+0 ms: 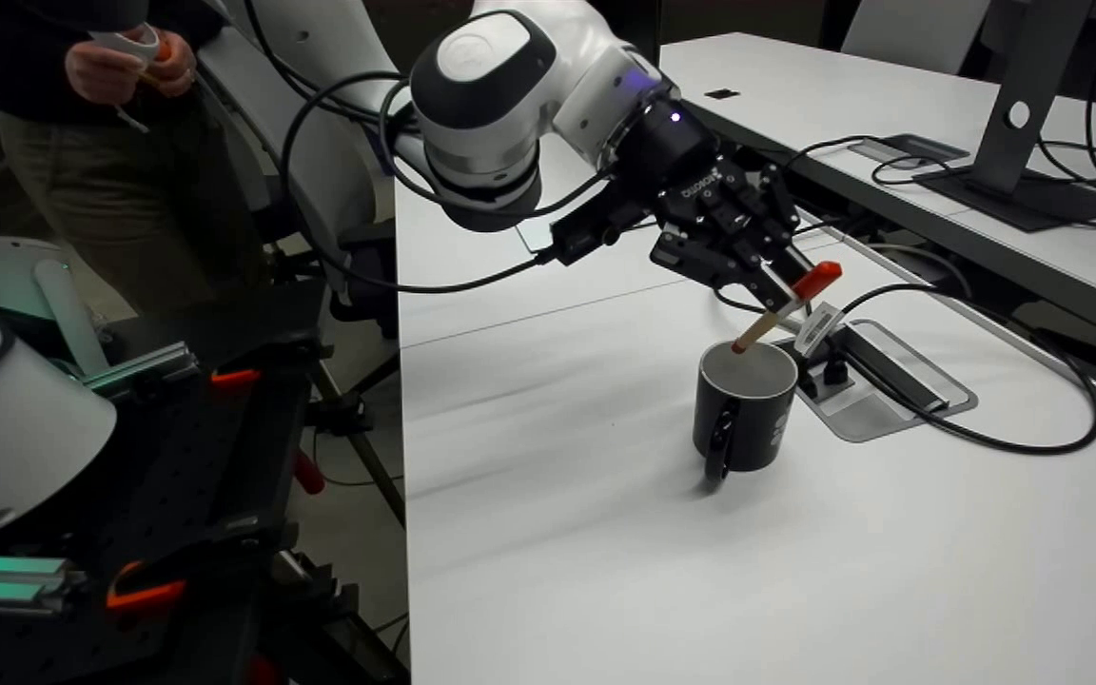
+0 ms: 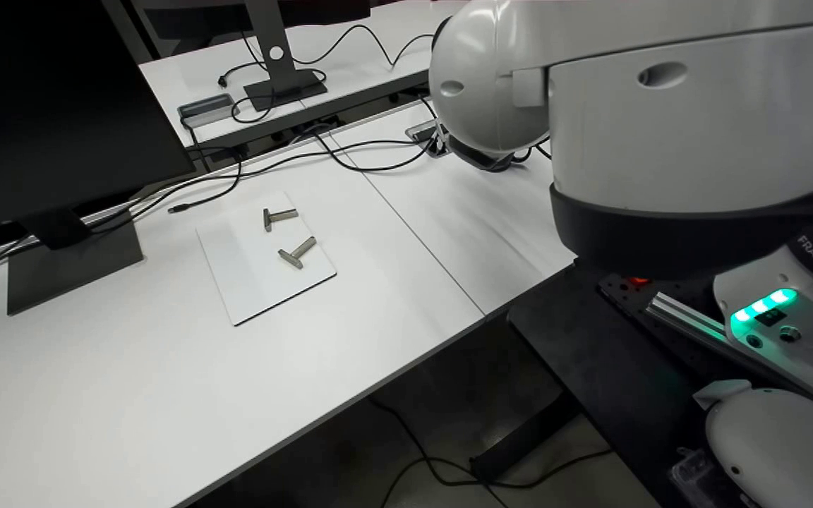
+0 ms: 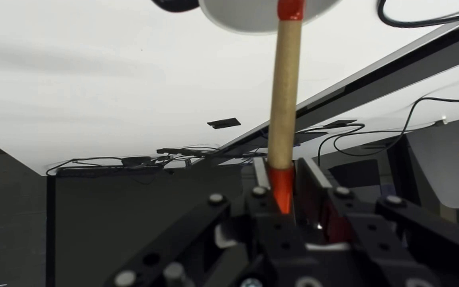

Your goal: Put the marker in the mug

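Office-style lab, white desks, black monitor, grey chair, cables, robot arm on black bench

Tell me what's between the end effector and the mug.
The marker: in the wrist view, its tan body runs from the end effector toward the mug, its red tip showing against the pale interior.

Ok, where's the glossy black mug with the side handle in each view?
In an exterior view: glossy black mug, right of centre.
In an exterior view with a large black monitor at left: not visible.
Wrist view: its pale inside, cut off at top.
Shared landmark: white tabletop.
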Controlling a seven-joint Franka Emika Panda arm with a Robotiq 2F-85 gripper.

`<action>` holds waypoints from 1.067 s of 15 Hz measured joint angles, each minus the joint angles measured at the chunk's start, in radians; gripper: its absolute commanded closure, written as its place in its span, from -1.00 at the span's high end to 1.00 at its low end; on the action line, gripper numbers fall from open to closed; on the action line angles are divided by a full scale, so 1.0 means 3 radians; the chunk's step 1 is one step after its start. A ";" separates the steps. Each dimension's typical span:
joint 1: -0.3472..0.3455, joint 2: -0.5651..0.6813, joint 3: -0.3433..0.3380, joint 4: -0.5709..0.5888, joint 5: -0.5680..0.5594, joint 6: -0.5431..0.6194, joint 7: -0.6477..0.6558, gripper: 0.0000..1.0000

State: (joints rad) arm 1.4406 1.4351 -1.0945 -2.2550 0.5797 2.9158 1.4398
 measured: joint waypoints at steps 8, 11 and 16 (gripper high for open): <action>-0.0048 -0.0052 0.0000 0.0000 -0.0244 -0.0006 0.0238 1.00; -0.0061 -0.0093 0.0002 0.0000 -0.0286 0.0006 0.0263 1.00; -0.0112 -0.0367 0.0061 -0.0002 -0.0384 0.0274 0.0221 1.00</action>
State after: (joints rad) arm 1.4071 1.3251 -1.0763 -2.2558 0.4644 2.9981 1.5059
